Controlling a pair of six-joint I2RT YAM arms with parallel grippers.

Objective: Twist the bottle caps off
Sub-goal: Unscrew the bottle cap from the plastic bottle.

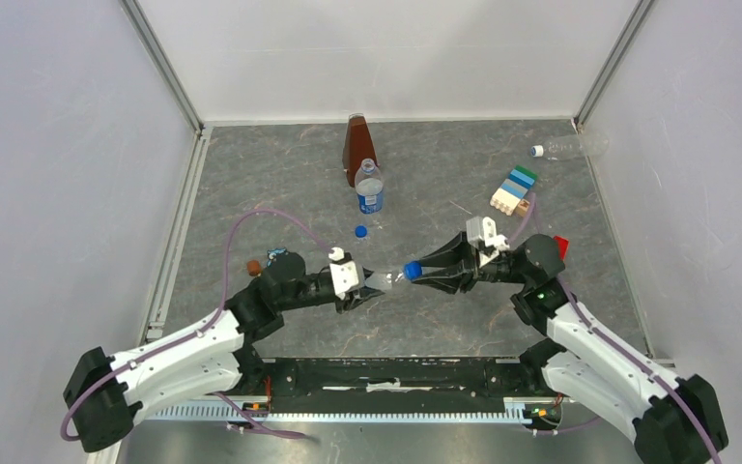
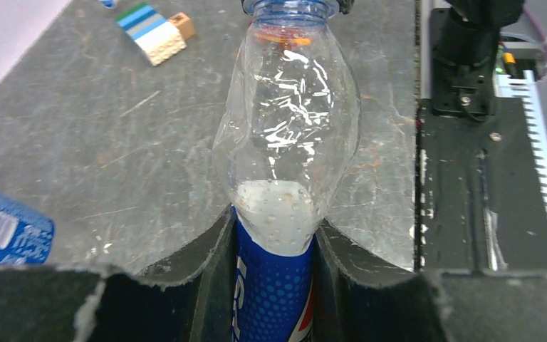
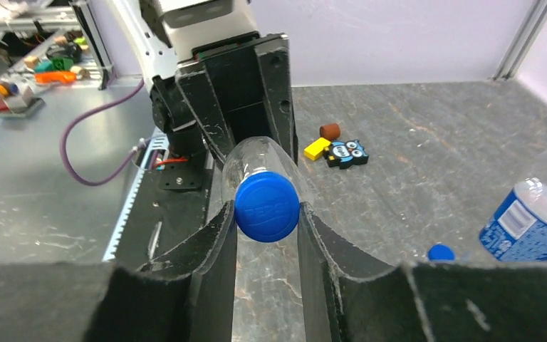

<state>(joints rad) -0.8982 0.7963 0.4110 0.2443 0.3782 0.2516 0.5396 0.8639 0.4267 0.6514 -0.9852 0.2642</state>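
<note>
Table top (image 1: 280, 184), grey and marbled. Above its near middle, the left gripper (image 1: 367, 287) clamps a labelled bottle (image 1: 387, 277) by its body, held level. The right gripper (image 1: 427, 273) pinches its blue cap (image 1: 412, 271) from both sides. Thin plastic could crumple or spin in the clamp, stalling the twist.

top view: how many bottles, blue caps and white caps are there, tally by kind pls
bottles: 3, the held bottle, the upright bottle, the lying bottle
blue caps: 2, the screwed-on blue cap on the held bottle, the loose blue cap
white caps: 1, the white cap on the lying bottle
total: 6
</note>
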